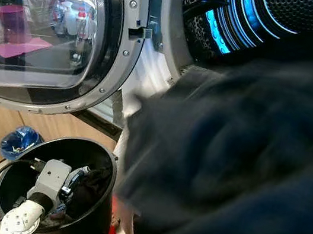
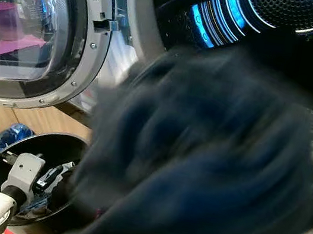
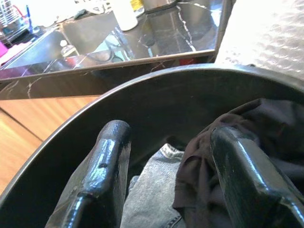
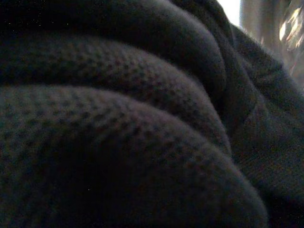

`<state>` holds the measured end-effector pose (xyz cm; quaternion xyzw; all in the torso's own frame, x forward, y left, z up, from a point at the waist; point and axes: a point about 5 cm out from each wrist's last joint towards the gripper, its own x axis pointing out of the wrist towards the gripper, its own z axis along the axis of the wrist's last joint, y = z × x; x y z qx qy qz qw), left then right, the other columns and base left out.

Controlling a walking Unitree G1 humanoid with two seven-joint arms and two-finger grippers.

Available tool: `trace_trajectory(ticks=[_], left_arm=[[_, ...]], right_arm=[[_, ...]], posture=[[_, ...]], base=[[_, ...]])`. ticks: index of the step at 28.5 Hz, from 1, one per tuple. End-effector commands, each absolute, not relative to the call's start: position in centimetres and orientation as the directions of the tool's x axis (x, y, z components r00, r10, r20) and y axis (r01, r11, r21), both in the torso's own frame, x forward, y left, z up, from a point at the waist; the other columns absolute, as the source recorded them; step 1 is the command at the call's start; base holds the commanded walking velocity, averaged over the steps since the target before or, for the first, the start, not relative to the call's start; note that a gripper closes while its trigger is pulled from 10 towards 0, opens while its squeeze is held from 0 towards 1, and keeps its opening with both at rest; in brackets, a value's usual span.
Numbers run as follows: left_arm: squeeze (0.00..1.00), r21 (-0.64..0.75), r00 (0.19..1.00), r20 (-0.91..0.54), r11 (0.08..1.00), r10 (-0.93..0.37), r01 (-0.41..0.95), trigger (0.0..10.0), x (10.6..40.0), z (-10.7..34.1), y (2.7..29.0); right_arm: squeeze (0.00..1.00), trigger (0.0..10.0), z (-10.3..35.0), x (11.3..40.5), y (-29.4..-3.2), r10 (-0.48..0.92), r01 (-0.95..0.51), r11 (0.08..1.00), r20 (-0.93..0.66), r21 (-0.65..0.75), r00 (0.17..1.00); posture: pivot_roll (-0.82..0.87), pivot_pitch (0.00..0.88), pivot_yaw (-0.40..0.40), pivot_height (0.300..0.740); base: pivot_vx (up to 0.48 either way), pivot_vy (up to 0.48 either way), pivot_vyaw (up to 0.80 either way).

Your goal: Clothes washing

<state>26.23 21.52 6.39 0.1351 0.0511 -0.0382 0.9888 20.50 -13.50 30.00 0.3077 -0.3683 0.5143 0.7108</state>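
At nine o'clock the washer door stands swung wide, leaving the drum mouth free for loading. Below it, at seven o'clock, the black laundry bin sits on the floor close to the machine — a short reach from drum to supply. The left gripper is down inside that bin, its jaws spread wide with nothing yet between them; one finger lies against a pale denim piece and the other presses into a dark brown garment, so it looks poised to take the next item.

From the centre out to three o'clock a large dark navy garment hangs blurred across the drum opening, bunched in thick folds. It is held high, apparently by the right arm, so that it can go over the door lip and into the lit drum at one o'clock. The right wrist view is pressed against knitted folds of this cloth, and I cannot tell how the right jaws stand.
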Motion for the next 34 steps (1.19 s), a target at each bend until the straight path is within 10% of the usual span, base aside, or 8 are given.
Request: trace_trajectory(ticks=[1, 9, 16, 24, 26, 27, 34], left_arm=[[0.00, 0.264, 0.992, -0.117, 0.961, -0.046, 0.076, 10.0, 26.2, 6.3, 22.0], [0.00, 0.250, 0.990, -0.127, 0.964, -0.060, 0.091, 10.0, 26.3, 5.8, 21.3], [0.00, 0.233, 0.990, -0.126, 0.969, -0.057, 0.085, 10.0, 26.6, 5.6, 20.7], [0.00, 0.230, 0.990, -0.128, 0.969, -0.062, 0.090, 10.0, 26.9, 5.5, 20.5], [0.00, 0.227, 0.990, -0.128, 0.970, -0.059, 0.088, 10.0, 26.9, 5.5, 20.5], [0.00, 0.226, 0.990, -0.129, 0.970, -0.058, 0.086, 10.0, 26.9, 5.5, 20.5], [0.00, 0.218, 0.986, -0.145, 0.970, -0.079, 0.110, 10.0, 26.6, 5.2, 20.0]], right_arm=[[0.00, 0.0, 30.7, 21.1, -13.7, 0.488, -0.954, 0.293, 0.848, 0.063, 0.206], [0.00, 0.0, 40.0, 27.7, -15.5, 0.291, -0.865, 0.495, 0.924, 0.077, 0.248], [0.00, 0.0, 45.8, 38.5, -16.9, 0.051, -0.356, 0.844, 0.600, 0.402, 0.799], [0.00, 0.0, 45.9, 39.2, -21.3, -0.324, 0.113, 0.863, 0.368, 0.492, 0.872], [0.00, 1.5, 45.0, 39.8, -21.0, -0.291, 0.137, 0.898, 0.331, 0.418, 0.898], [0.00, 10.0, 43.8, 40.2, -21.1, -0.296, 0.170, 0.905, 0.290, 0.389, 0.910], [0.00, 10.0, 40.1, 41.3, -21.3, -0.277, 0.219, 0.942, 0.223, 0.254, 0.935]], posture=[[-0.10, 0.000, 0.101, 0.740], [-0.13, 0.000, 0.107, 0.740], [-0.14, 0.000, 0.101, 0.740], [-0.14, 0.000, 0.099, 0.740], [-0.14, 0.000, 0.094, 0.740], [-0.14, 0.000, 0.089, 0.740], [-0.14, 0.000, 0.094, 0.740]], base=[[0.000, 0.000, 0.00], [0.000, 0.000, 0.00], [0.000, 0.000, 0.00], [0.000, 0.000, 0.00], [0.000, 0.000, 0.00], [0.000, 0.000, 0.00], [0.000, 0.000, 0.00]])
